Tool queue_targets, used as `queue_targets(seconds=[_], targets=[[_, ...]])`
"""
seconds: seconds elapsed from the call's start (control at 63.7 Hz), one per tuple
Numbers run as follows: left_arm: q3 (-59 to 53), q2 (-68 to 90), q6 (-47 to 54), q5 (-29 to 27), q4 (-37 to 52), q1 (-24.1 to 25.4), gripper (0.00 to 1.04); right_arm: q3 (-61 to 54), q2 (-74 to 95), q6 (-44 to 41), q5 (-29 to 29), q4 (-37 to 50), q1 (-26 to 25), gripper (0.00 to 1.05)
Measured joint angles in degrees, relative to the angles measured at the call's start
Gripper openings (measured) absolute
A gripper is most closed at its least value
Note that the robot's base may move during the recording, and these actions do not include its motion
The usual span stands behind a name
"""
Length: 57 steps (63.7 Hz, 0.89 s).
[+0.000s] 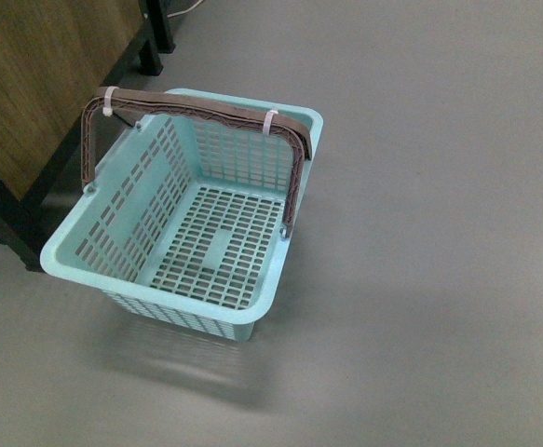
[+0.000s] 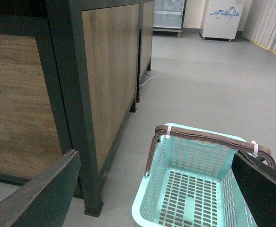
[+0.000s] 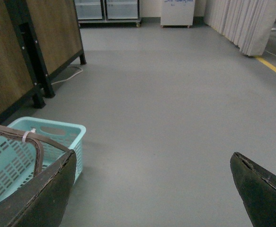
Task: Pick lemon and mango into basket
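Jaws on both my arms are standing wide apart and gripping nothing: my left gripper [image 2: 154, 155] and my right gripper [image 3: 153, 155] each show two dark fingers spread to the edges of their wrist views, with only air between them.

I am looking down on the basket [image 1: 66, 251] in the front view. It is sitting upright on the grey floor [image 1: 439, 279], just beside the wooden cabinet [image 1: 29, 74] on my left, and it is holding nothing. Its long axis is running away from me, leaning a little to my right. The brown-wrapped handle, bearing two white zip ties [image 1: 270, 121], is swung over to the far end, so the mouth is lying open from above.

I am not seeing the mango or the lemon in any view, so I cannot tell which way either lies from my jaws.

My left arm is looking the nearer to the basket: its wrist view is framing the basket [image 2: 138, 208] between the fingers, while my right wrist view is catching only one corner [image 3: 66, 130]. I am judging that finding the fruit comes first.
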Motion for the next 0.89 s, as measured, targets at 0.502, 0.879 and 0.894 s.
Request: queue_targets(seconds=[0.502,0.879,0.894], targets=[[0.0,0.0,0.0,0.0,0.0,0.0,0.98,0.0,0.0,0.0,0.0,0.0,0.0,0.96],[15.5,49.9,-56.08,4.9,6.95,2.29,0.98,0.0,0.0,-0.02,0.02,0.0,0.0,0.96],[16.04,52.85,-58.62,4.98,9.4,1.95,0.98,0.0,0.0,0.0,0.02,0.0,0.0,0.96]])
